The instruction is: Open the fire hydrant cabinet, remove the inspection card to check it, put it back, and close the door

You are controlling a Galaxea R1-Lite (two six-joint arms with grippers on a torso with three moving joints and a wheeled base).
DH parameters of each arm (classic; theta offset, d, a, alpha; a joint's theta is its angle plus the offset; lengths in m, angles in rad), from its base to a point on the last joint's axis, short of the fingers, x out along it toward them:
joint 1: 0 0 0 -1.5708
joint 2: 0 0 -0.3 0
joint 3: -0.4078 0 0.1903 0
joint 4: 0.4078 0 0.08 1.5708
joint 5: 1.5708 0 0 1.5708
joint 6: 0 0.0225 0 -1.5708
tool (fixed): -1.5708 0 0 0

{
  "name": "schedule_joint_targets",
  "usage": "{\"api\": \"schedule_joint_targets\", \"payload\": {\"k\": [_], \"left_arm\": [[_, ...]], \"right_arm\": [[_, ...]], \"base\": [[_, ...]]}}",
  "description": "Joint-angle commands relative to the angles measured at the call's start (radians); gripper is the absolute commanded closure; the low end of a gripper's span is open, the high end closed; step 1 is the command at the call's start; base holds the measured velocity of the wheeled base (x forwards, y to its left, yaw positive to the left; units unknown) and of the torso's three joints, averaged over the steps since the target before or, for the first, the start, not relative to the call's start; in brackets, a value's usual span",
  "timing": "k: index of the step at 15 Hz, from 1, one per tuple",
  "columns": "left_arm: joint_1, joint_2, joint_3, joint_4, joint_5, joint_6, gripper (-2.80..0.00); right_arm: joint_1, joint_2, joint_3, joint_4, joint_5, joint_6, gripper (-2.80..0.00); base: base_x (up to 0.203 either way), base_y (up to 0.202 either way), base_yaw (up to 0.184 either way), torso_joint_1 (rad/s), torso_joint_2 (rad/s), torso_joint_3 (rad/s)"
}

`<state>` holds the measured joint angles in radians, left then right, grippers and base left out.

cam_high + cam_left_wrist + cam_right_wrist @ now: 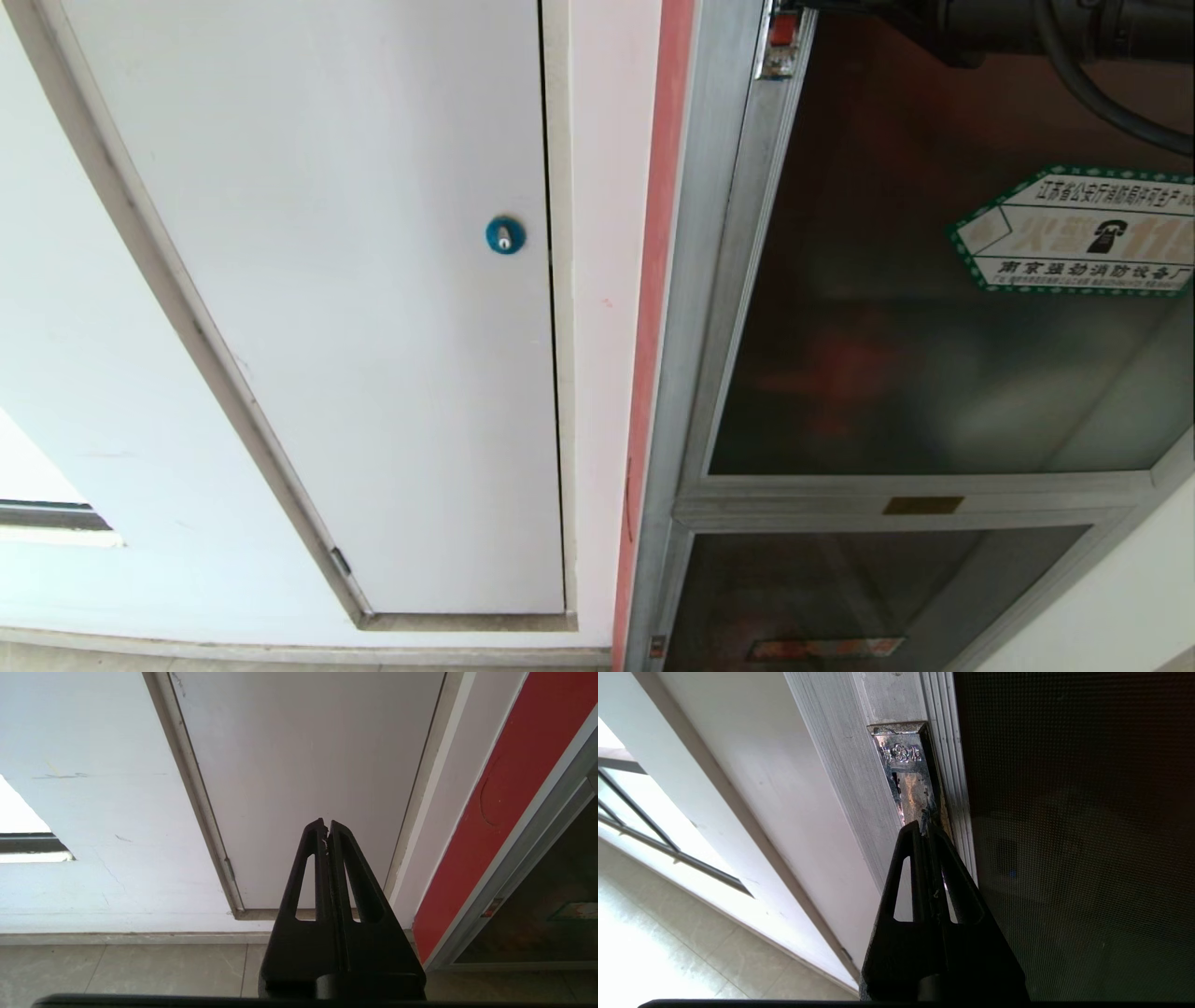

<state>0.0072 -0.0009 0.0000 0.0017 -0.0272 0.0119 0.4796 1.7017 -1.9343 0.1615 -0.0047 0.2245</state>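
Right gripper (927, 828) fingers pressed together, holding nothing, tips at latch (908, 772) on door (1073, 835) edge. Risk: tips slip off metal, door stays closed. Left gripper (326, 826) fingers together, parked.

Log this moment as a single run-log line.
step: at latch | right gripper: shut, tips at the metal latch plate on the door frame | left gripper: shut, parked facing white door | card: unseen
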Motion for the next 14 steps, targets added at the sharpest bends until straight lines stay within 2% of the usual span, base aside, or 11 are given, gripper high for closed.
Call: {"api": "schedule_joint_targets", "payload": {"k": [1, 14], "left_arm": [[0.000, 0.001, 0.000, 0.000, 0.000, 0.000, 0.00], [0.000, 0.001, 0.000, 0.000, 0.000, 0.000, 0.00]], "right_arm": [[0.001, 0.011, 0.000, 0.001, 0.000, 0.001, 0.00], [0.001, -0.010, -0.008, 0.003, 0.002, -0.002, 0.00]], "base": [[0.000, 0.000, 0.000, 0.000, 0.00, 0.000], [0.000, 0.000, 0.000, 0.000, 0.00, 0.000]]}}
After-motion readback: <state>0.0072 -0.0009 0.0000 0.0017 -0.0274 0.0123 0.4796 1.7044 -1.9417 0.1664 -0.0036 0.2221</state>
